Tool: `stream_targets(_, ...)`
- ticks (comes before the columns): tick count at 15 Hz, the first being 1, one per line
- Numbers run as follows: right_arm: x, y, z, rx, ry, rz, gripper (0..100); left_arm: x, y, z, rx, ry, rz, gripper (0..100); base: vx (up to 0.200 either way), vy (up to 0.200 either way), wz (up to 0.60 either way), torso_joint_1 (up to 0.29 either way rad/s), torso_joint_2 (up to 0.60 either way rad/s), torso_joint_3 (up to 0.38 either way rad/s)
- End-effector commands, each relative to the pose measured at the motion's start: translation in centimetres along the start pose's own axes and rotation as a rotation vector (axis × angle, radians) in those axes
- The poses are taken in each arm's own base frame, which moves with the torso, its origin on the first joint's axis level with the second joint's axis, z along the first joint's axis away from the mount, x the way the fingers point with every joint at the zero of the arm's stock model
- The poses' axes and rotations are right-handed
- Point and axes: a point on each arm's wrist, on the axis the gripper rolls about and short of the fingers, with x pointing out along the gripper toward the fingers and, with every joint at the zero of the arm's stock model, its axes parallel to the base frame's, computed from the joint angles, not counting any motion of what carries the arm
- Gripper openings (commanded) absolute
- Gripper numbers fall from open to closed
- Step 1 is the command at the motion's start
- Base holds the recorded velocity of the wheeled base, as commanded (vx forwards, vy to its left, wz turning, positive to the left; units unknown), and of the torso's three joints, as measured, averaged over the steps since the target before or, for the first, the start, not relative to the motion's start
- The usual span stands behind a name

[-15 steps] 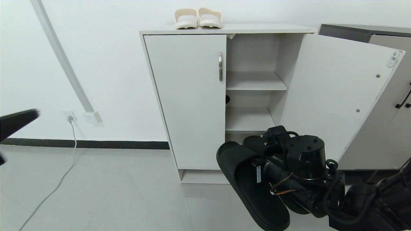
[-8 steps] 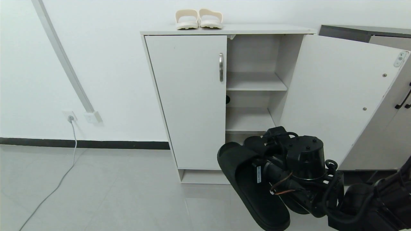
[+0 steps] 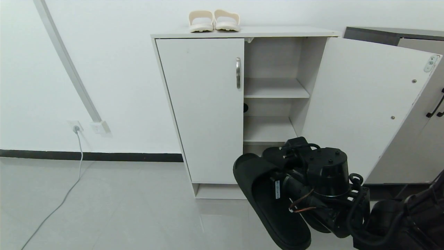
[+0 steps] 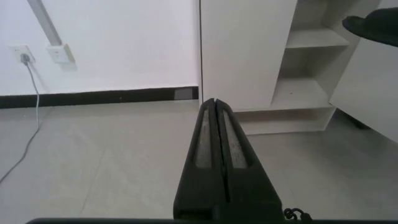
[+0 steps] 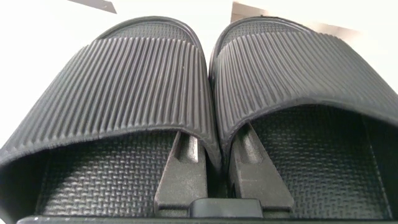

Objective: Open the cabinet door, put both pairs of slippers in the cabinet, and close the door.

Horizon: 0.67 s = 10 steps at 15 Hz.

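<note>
I'm pinching the black slippers (image 5: 149, 81) by their touching inner walls in the right gripper (image 5: 216, 140); light, floppy rubber, I'm guessing.

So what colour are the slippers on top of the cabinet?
The slippers are cream; the head view shows them best.

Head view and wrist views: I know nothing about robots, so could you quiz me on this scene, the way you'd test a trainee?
1. True or false: the right door of the white cabinet stands open.
2. Where does the pair of cream slippers sit? A: on the cabinet's top. B: on a shelf inside. C: on the floor.
3. What colour is the pair of ribbed rubber slippers that the right claw grips?
Key: 1 true; 2 A; 3 black.
</note>
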Motion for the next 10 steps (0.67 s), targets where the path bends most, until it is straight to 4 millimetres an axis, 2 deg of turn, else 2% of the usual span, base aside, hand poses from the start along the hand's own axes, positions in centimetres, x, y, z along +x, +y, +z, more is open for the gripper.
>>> stream_targets(1,1.7,0.9,1.1,0.01,-0.034,-0.113,0,0.0,0.0,-0.1,-0.007,0.0,-0.001,0,0.0,0.0,0.0,0.0,0.0,0.0)
stream_targets(5,4.3,2.1,4.0,0.067,-0.157,-0.336,0,0.0,0.0,0.0,-0.01,-0.002,-0.004,0,0.0,0.0,0.0,0.0,0.0,0.0)
stream_targets(10,5.0,1.7,3.8,0.058,-0.143,-0.388,0,0.0,0.0,0.0,-0.011,-0.002,-0.004,0,0.0,-0.2,0.0,0.005,0.0,0.001)
